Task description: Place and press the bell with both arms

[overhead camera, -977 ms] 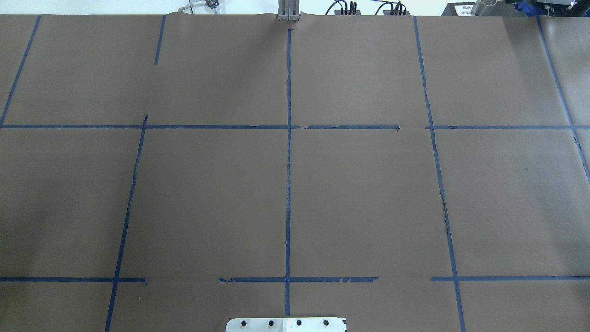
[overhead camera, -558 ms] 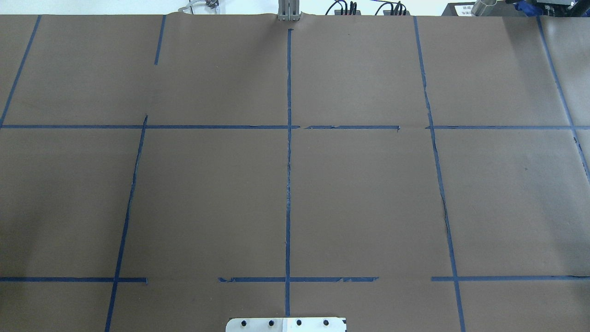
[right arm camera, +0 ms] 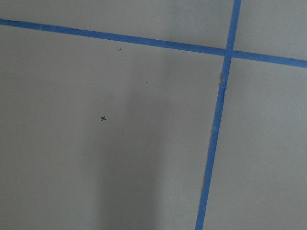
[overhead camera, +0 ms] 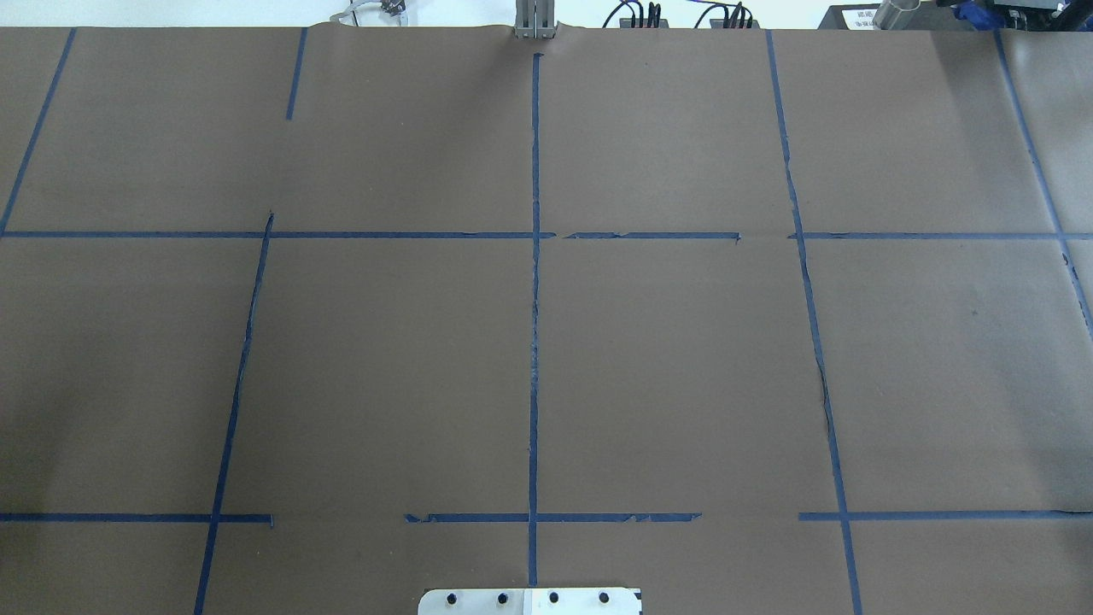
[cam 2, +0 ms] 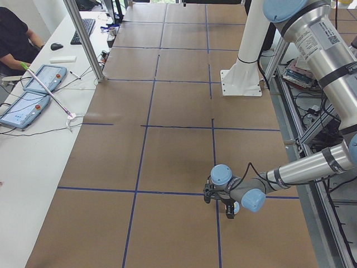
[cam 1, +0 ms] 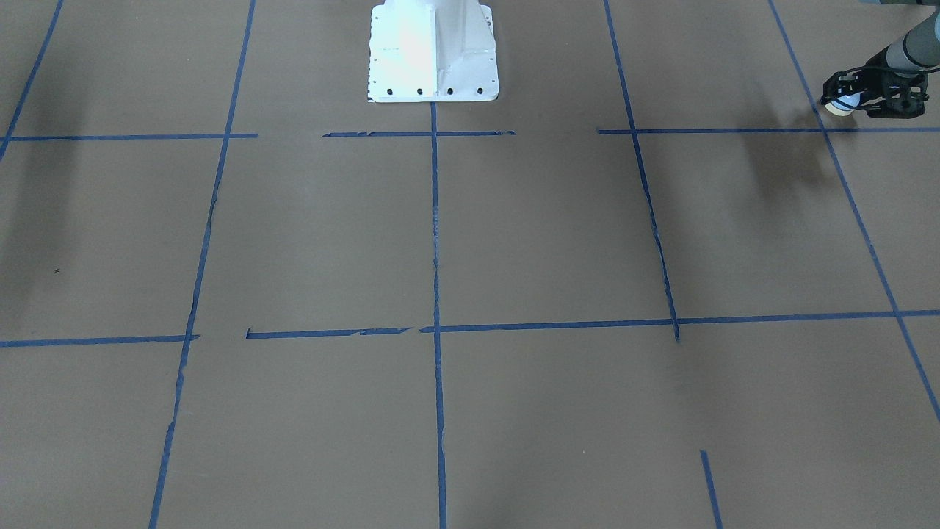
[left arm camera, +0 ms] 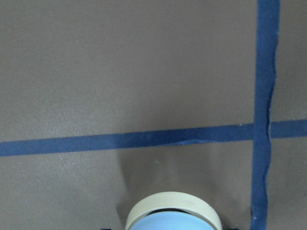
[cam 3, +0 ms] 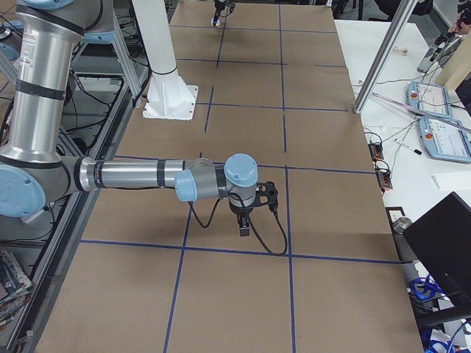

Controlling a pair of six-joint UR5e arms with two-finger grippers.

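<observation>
The left gripper point(cam 1: 844, 95) is closing around the bell point(left arm camera: 173, 220), which sits on the counter point(overhead camera: 683, 359) beside a tape crossing point(left arm camera: 261, 129). The bell's cream base rim faces the counter and its dome faces the wrist, with the axis seemingly a little tilted. The right gripper point(cam 3: 244, 220) is apart

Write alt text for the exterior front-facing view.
At the top right edge, the left arm reaches in over the table, its black tool closing around the small light-blue and cream bell. The rest is brown table gridded with blue tape, with the white pedestal at top centre.
</observation>
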